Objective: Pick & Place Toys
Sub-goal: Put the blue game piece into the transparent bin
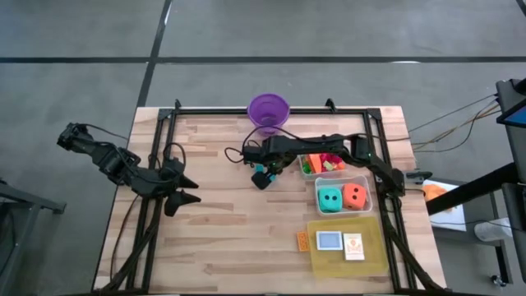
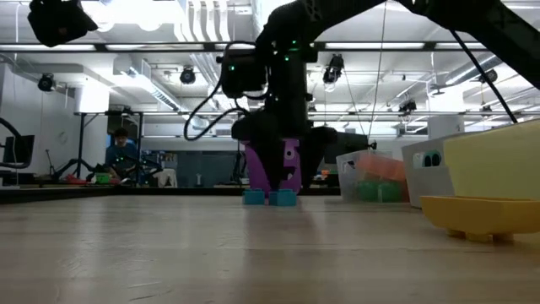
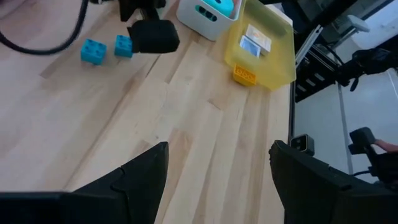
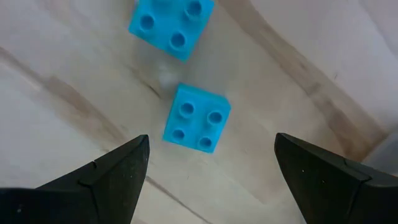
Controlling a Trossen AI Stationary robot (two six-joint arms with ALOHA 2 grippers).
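Right wrist view is showing you your right gripper (image 4: 208, 165) hanging with fingers spread wide over two small blue studded plastic blocks (image 4: 197, 118) lying on the wooden counter (image 4: 74, 93). They are lying just apart; descending off-centre, you are risking nudging the farther one. Left gripper (image 1: 182, 189) is waiting open.

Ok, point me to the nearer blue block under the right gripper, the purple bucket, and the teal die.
nearer blue block (image 4: 196, 118): right wrist view, studded top face.
purple bucket (image 1: 269, 110): high view, inside of the bucket.
teal die (image 1: 329, 198): high view, dotted top face.
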